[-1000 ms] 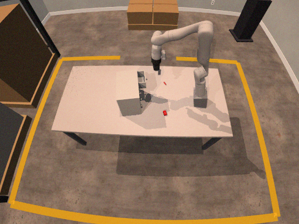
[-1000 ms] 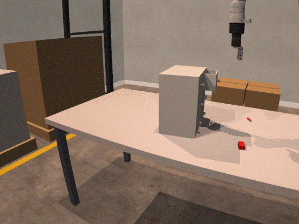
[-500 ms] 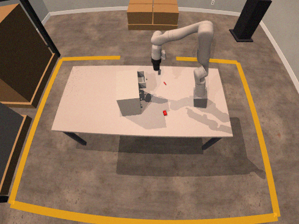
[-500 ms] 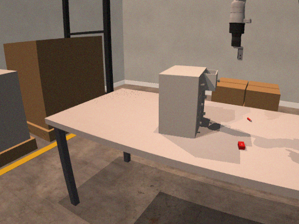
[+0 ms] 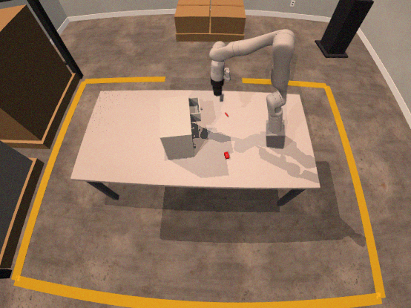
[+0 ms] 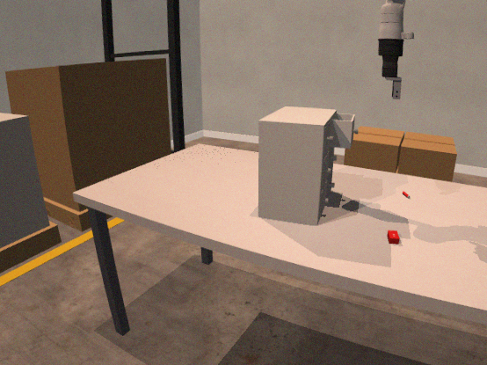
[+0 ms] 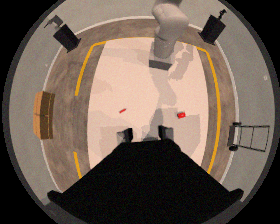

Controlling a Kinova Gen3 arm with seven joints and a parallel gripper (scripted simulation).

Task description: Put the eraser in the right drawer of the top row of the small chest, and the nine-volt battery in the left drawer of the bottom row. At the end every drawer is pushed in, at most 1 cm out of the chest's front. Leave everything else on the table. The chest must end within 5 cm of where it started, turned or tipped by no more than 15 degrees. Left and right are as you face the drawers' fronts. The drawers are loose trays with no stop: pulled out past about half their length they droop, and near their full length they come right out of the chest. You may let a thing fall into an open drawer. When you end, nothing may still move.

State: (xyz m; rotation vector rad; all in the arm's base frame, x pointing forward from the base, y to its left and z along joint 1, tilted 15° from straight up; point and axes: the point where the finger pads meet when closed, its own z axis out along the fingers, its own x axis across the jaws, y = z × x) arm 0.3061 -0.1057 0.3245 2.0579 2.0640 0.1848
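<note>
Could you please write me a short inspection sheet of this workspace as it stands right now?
Surface: pale table, shadows across it.
Job's things: small chest upright; one top-row drawer pulled out, its contents not visible. The drawers at the bottom are closed. The eraser and battery cannot be told apart here.
Clutter: red block and small red stick lie on the table, apart from the chest.
Gripper: gripper open and holding nothing, hanging high above the table beside the open top drawer.
Cables: nothing seen.
Surroundings: cardboard boxes by the wall, yellow floor tape around the table.
</note>
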